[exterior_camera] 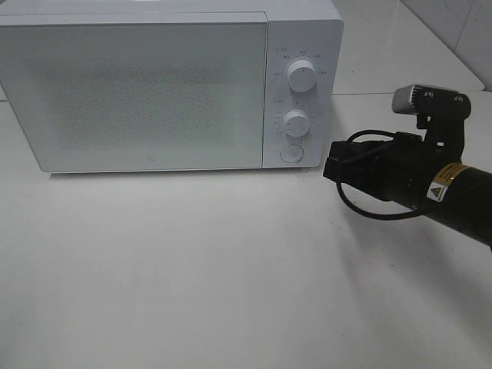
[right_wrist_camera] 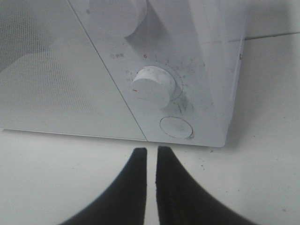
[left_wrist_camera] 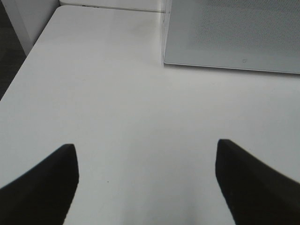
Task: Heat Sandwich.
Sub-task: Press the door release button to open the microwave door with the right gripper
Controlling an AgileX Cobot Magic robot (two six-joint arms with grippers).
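Observation:
The sandwich is out of view in every frame. The white microwave [exterior_camera: 154, 84] stands at the back of the table with its door closed. On its panel are an upper knob [exterior_camera: 302, 75], a lower knob [exterior_camera: 295, 120] and a round button [exterior_camera: 291, 153]. My right gripper [exterior_camera: 332, 167] hovers just in front of the panel's lower right. In the right wrist view its black fingers [right_wrist_camera: 152, 150] stand nearly together with nothing between them, pointing at the button [right_wrist_camera: 176, 127] below the lower knob [right_wrist_camera: 151, 86]. My left gripper [left_wrist_camera: 145, 150] is open and empty over bare table.
The microwave's left front corner [left_wrist_camera: 165, 61] lies ahead of the left gripper. The white table [exterior_camera: 192, 269] stretches in front of the microwave. Its left edge [left_wrist_camera: 28, 51] drops to a dark floor. A tiled wall [exterior_camera: 461, 31] rises at the back right.

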